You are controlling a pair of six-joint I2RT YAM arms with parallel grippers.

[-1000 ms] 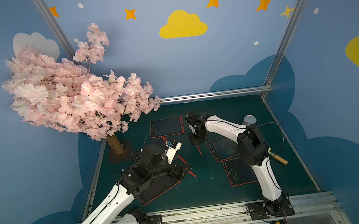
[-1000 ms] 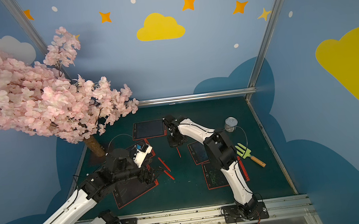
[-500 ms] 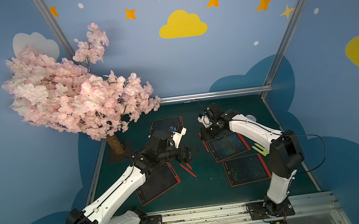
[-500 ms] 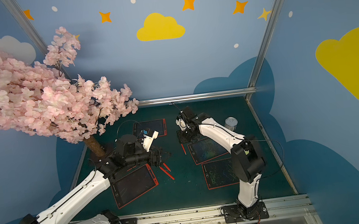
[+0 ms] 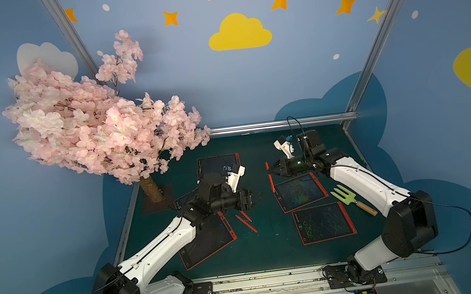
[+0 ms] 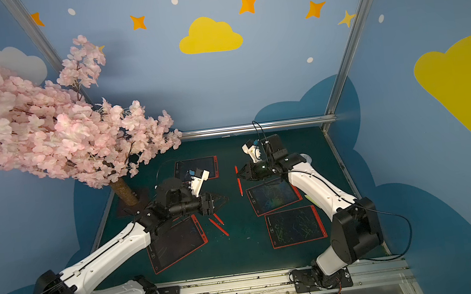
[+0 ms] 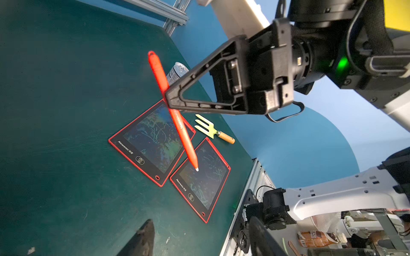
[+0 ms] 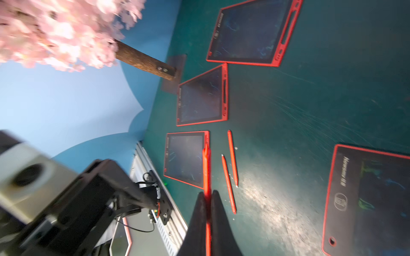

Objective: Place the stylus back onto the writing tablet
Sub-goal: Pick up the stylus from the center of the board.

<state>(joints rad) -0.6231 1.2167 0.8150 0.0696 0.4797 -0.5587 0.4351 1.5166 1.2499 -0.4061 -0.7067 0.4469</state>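
Our right hand [image 5: 273, 174] is pressed onto a red stylus [image 7: 184, 137], pinching it near mid-length and holding it clear of the desk [image 5: 271, 250]. Taking 12 o'clock as the far wall in the top views, the stylus runs roughly 12 to 6, white tip toward 6. It hangs just at the 9 o'clock edge of the nearest tablet [image 5: 299, 191], not lying on it. A second scribbled tablet [image 5: 325, 226] lies just beyond at 5 o'clock, and a green fork [image 5: 345, 197] sits at 3 o'clock of the first. Our left hand [image 5: 255, 196] hovers at 9 o'clock of the stylus, well apart from it, fingers spread and holding nothing, pointing toward 3. Below it, toward 6 o'clock, two loose styluses [image 5: 246, 221] lie on the desk beside a dark tablet [image 5: 209, 242]. Another tablet [image 5: 218, 165] lies at 11 o'clock. We judge the step to be the carry: the stylus is picked up and brought alongside a tablet, but placing is not yet done. Next we would keep the stylus off the tablet and hold it until the left hand has gripped it before letting go. A drop from height could let it roll off. The left hand should move toward 3 o'clock to take the stylus.
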